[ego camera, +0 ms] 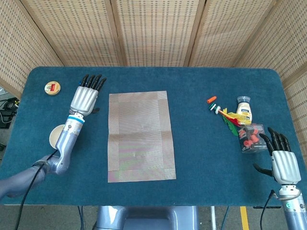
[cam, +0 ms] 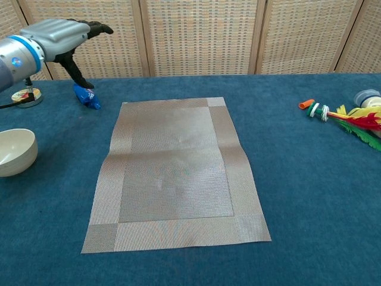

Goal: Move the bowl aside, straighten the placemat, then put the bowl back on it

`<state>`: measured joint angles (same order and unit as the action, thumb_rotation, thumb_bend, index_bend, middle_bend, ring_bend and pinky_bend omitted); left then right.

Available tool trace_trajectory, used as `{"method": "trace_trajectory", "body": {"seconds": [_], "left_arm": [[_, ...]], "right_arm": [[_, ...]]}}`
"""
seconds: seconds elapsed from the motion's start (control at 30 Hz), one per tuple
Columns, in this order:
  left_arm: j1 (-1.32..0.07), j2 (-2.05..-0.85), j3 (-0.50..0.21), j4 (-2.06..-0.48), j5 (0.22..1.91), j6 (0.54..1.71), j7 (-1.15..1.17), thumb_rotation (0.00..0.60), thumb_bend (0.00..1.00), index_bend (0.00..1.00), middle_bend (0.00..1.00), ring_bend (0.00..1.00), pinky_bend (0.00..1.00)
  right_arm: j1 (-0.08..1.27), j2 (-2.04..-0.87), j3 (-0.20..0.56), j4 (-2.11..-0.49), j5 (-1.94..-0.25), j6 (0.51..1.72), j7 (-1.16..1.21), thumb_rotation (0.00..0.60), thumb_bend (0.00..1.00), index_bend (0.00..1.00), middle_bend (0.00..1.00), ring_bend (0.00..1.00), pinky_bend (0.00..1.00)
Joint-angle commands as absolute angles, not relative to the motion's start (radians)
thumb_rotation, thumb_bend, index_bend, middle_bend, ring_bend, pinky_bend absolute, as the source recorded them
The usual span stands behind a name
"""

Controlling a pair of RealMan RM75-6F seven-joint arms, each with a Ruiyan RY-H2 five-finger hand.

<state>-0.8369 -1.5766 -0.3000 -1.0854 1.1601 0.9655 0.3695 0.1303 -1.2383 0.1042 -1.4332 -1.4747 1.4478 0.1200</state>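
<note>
The woven tan placemat (ego camera: pixel 139 135) (cam: pixel 174 173) lies unfolded and flat in the middle of the blue table, with a faint crease across it. The cream bowl (cam: pixel 14 152) (ego camera: pixel 55 136) sits on the table to the mat's left, partly hidden by my left forearm in the head view. My left hand (ego camera: pixel 86 98) (cam: pixel 61 31) hovers just left of the mat's far left corner, fingers spread, holding nothing. My right hand (ego camera: pixel 280 160) stays at the table's near right edge, fingers apart and empty.
A blue packet (cam: pixel 87 96) and a round tin (ego camera: pixel 52 87) lie at the far left. On the right are an orange-and-green feather toy (ego camera: pixel 225 115), a small white jar (ego camera: pixel 244 108) and a clear box of red pieces (ego camera: pixel 252 137).
</note>
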Motion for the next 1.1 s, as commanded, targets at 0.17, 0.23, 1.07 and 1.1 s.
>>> {"method": "trace_trajectory", "body": {"seconds": [0.17, 0.23, 1.07, 1.1], "left_arm": [[-0.612, -1.393, -0.156, -1.354, 1.327, 1.238, 0.284, 0.600, 0.13, 0.00, 0.00, 0.00, 0.00], [-0.547, -1.362, -0.112, -1.402, 1.362, 1.310, 0.267, 0.600, 0.13, 0.00, 0.00, 0.00, 0.00], [-0.105, -1.320, 0.097, -1.367, 1.512, 1.682, 0.074, 0.600, 0.13, 0.00, 0.00, 0.00, 0.00], [-0.104, -1.321, 0.092, -1.364, 1.512, 1.679, 0.070, 0.600, 0.13, 0.00, 0.00, 0.00, 0.00]], "right_arm": [[0.138, -1.249, 0.096, -1.426, -1.487, 1.440, 0.117, 0.600, 0.15, 0.17, 0.00, 0.00, 0.11], [0.140, -1.252, 0.092, -1.422, -1.492, 1.437, 0.119, 0.600, 0.14, 0.17, 0.00, 0.00, 0.11], [0.189, -1.295, 0.025, -1.390, -1.703, 1.491, 0.146, 0.600, 0.07, 0.18, 0.00, 0.00, 0.09], [0.199, -1.299, 0.023, -1.398, -1.716, 1.486, 0.141, 0.600, 0.06, 0.18, 0.00, 0.00, 0.08]]}}
